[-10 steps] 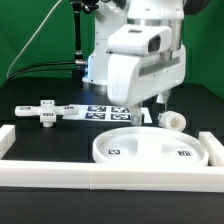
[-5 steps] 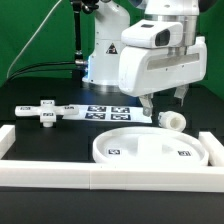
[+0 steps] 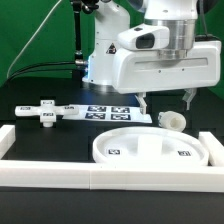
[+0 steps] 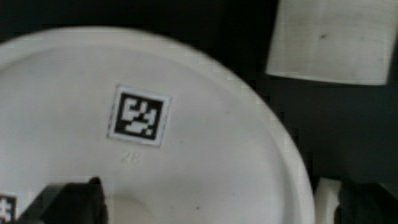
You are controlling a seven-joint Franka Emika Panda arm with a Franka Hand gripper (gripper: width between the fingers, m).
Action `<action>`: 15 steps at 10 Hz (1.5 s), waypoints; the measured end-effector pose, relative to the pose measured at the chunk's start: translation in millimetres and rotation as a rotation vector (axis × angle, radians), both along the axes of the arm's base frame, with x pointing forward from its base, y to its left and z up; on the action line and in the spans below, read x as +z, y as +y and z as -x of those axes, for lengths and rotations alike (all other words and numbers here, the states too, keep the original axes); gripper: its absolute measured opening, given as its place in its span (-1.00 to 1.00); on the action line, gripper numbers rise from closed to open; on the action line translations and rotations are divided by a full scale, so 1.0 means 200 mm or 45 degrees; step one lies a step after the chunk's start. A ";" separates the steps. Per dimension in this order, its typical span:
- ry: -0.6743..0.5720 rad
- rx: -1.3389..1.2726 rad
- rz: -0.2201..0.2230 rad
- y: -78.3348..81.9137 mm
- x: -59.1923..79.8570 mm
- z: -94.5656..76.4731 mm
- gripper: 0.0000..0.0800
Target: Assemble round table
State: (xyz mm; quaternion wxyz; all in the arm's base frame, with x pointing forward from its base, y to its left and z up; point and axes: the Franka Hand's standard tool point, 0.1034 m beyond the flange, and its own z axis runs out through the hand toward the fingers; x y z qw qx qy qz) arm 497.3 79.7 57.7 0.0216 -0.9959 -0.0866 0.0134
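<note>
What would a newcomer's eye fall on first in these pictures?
The bulky white gripper, jaws open, hangs over the large rimmed disc at the front of the black table. Next come the short cylinder leg just behind the disc, and the cross-shaped piece lying apart toward the exterior view's left.

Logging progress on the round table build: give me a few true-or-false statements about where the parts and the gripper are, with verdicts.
1. The gripper is open and holds nothing. True.
2. The cross-shaped piece lies on the disc. False: it lies on the tabletop toward the exterior view's left, apart from the disc.
3. The leg sits off the disc, near its rim. True.
4. The disc is lifted off the tabletop. False: it rests flat on it.
</note>
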 end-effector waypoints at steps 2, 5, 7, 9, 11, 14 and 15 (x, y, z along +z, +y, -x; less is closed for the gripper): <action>0.014 -0.140 0.003 0.10 -0.06 0.10 0.62; 0.038 -0.114 0.008 0.11 -0.07 0.12 0.62; 0.285 -0.153 0.055 0.10 -0.04 0.15 0.62; 0.467 -0.204 0.081 0.11 -0.04 0.16 0.62; 0.618 -0.194 0.090 0.11 -0.05 0.17 0.62; 0.836 -0.165 0.111 0.12 -0.08 0.19 0.62; 0.938 -0.160 0.120 0.12 -0.10 0.21 0.62</action>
